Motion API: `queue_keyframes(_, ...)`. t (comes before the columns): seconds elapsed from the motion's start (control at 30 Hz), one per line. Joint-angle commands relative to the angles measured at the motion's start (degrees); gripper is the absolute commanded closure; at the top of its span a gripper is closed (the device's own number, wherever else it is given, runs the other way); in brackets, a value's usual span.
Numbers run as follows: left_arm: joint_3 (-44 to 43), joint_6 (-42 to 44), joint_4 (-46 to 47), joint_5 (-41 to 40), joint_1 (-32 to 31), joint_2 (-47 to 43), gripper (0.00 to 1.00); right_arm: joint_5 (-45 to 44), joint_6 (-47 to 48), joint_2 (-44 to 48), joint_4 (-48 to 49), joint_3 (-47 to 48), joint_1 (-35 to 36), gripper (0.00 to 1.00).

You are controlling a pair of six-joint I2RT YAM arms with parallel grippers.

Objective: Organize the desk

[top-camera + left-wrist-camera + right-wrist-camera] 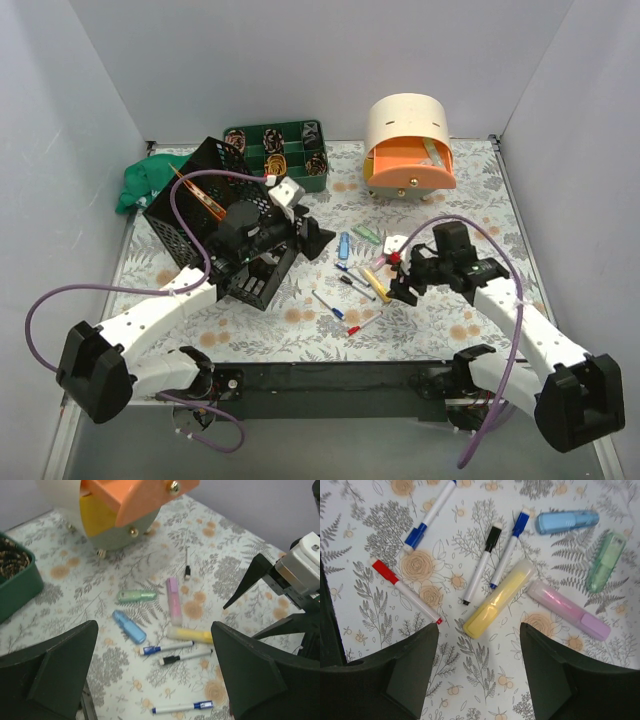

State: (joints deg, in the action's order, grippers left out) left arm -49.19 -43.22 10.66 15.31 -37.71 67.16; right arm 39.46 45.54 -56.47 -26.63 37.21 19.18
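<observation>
Grey-green floral desk (pixel 560 565) beneath the right gripper (pixel 477 632)

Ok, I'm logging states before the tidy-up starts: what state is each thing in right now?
left gripper: jaws open, empty
right gripper: jaws open, empty
orange drawer: pulled out
red marker: capped
black marker: capped
yellow highlighter: capped
</observation>
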Motion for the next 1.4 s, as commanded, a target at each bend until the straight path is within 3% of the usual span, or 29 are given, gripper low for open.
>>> queue_keyframes(0.0,4.45,2.26,-0.02,-4.50,0.36,-7.38,0.02,-21.94,-12.64,-6.26,3.43,2.16,9.53,0.28)
queue_keyframes(0.3,4.28,2.62,-1.25,-2.75,0.36,-9.67,0.02,-27.77,-20.75,-18.50,4.49,6.99,12.64,0.38)
queue_keyframes(0.7,3.93,2.62,-1.87,-2.22,0.36,-10.03,0.02,-24.52,-22.77,-23.33,4.92,8.05,13.08,0.36)
queue_keyframes(1.0,3.93,2.79,-1.95,-2.21,0.36,-10.38,0.02,-32.24,-22.34,-27.38,5.54,8.67,15.27,0.37)
queue_keyframes(1.17,4.01,3.14,-1.95,-2.57,0.36,-10.99,0.02,-38.66,-21.46,-28.44,5.54,8.67,15.45,0.52)
queue_keyframes(1.3,4.01,3.23,-1.95,-2.57,0.36,-11.34,0.02,-38.15,-20.23,-28.00,4.93,7.53,15.36,0.65)
queue_keyframes(1.37,4.10,3.32,-1.95,-2.65,0.36,-11.43,0.02,-36.05,-19.61,-27.12,4.57,7.09,15.27,0.76)
